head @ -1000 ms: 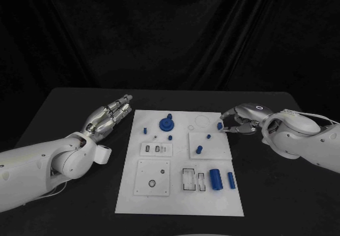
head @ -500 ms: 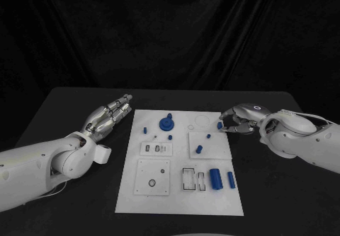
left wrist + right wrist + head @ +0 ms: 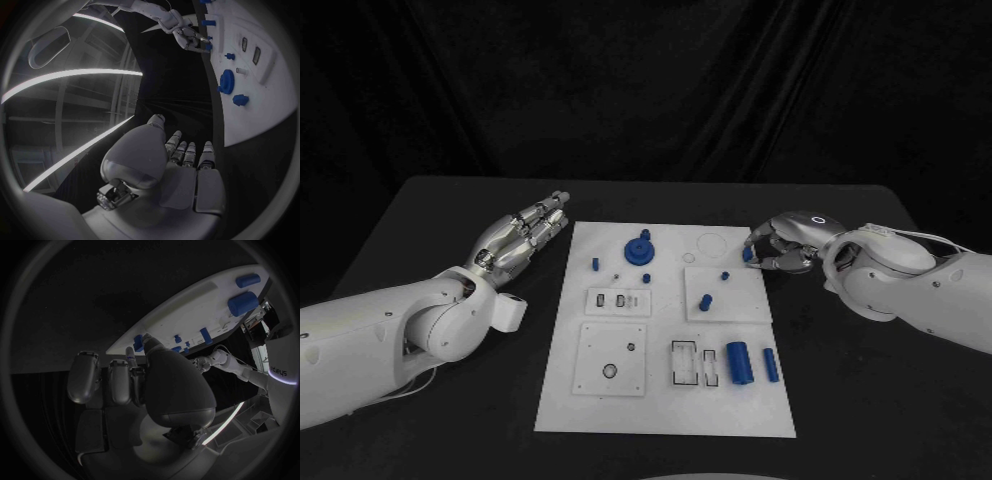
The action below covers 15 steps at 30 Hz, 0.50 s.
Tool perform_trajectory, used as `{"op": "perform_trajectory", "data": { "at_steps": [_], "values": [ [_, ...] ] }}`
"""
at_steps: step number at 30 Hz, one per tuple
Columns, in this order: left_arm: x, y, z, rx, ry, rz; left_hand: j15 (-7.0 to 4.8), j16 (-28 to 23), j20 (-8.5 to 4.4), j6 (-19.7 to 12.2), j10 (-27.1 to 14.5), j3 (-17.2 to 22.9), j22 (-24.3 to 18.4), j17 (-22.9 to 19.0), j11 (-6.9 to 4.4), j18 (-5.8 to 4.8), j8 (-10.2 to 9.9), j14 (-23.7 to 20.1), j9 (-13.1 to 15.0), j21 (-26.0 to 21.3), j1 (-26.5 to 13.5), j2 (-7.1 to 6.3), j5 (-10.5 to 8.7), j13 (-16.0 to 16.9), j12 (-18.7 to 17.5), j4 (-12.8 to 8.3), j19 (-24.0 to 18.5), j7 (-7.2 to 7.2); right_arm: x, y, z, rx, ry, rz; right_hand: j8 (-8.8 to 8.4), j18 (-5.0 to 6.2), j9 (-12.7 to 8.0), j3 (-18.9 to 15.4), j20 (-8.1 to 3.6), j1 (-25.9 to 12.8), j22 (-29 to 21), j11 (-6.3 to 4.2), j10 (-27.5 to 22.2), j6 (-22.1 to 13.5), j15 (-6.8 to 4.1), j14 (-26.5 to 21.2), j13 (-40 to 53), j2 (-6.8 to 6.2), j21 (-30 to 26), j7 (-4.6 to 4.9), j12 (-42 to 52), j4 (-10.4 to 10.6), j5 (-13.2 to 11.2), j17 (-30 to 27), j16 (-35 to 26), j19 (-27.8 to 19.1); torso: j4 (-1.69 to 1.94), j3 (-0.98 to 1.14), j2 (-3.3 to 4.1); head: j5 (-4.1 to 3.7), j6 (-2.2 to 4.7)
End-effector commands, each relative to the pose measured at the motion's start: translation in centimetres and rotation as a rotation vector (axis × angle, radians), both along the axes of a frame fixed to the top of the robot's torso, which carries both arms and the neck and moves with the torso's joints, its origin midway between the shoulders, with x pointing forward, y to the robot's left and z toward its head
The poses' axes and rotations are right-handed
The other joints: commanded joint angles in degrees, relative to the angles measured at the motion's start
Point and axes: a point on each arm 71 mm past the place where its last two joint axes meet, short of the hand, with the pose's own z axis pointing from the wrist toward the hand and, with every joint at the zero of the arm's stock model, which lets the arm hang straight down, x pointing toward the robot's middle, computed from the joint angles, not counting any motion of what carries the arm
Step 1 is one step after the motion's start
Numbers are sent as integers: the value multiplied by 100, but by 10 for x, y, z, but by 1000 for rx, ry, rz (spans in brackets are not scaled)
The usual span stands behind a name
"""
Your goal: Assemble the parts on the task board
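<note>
The white task board point(image 3: 668, 410) lies in the middle of the black table. My right hand point(image 3: 783, 250) hovers at the board's upper right edge and has a small blue part point(image 3: 749, 256) between thumb and finger, not yet gripped; the same small blue part point(image 3: 138, 343) sits at the fingertips in the right wrist view. My left hand point(image 3: 524, 238) floats beside the board's upper left corner, fingers straight and side by side, holding nothing. On the board are a blue gear point(image 3: 640, 250), a short blue peg point(image 3: 705, 301), a thick blue cylinder point(image 3: 738, 362) and a thin one point(image 3: 770, 366).
Small blue pieces point(image 3: 597, 266) point(image 3: 648, 278) point(image 3: 724, 275) stand on the board's upper half, near a white ring point(image 3: 711, 243). Raised white plates with slots point(image 3: 619, 302) and holes point(image 3: 612, 372) fill its left side. Black table surrounds the board.
My right hand has turned slightly and drawn a touch toward the board's edge, not yet gripping the blue part. The left hand has not moved.
</note>
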Motion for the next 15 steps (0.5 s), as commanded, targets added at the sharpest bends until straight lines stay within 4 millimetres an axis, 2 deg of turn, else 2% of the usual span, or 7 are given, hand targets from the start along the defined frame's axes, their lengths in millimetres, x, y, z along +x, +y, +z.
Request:
{"op": "perform_trajectory", "data": {
  "at_steps": [1,15],
  "values": [
    [-1,-2,0,-12,-4,-16,27,-38,27,-5,-4,20,-5,-7,37,99,26,-2,9,-33,66,-13,33,9,20,-6,-7,51,1,1,0,5,-22,7,49,-57,23,4,-1,71,962,-1,325,63,-34,377,1078,13,-24,0,17,-37,19,355,-17,24,-1,0,0,5,-2],
    [-1,-2,0,-11,3,-20,31,-38,33,-4,-4,35,-5,-7,43,100,26,-2,10,-33,71,-10,36,9,21,-16,-7,56,3,6,-2,16,-42,22,169,-55,124,9,2,124,968,-2,335,242,-32,374,1094,35,-43,-2,33,-61,18,341,-25,24,-1,-1,0,7,-17]
  ]
}}
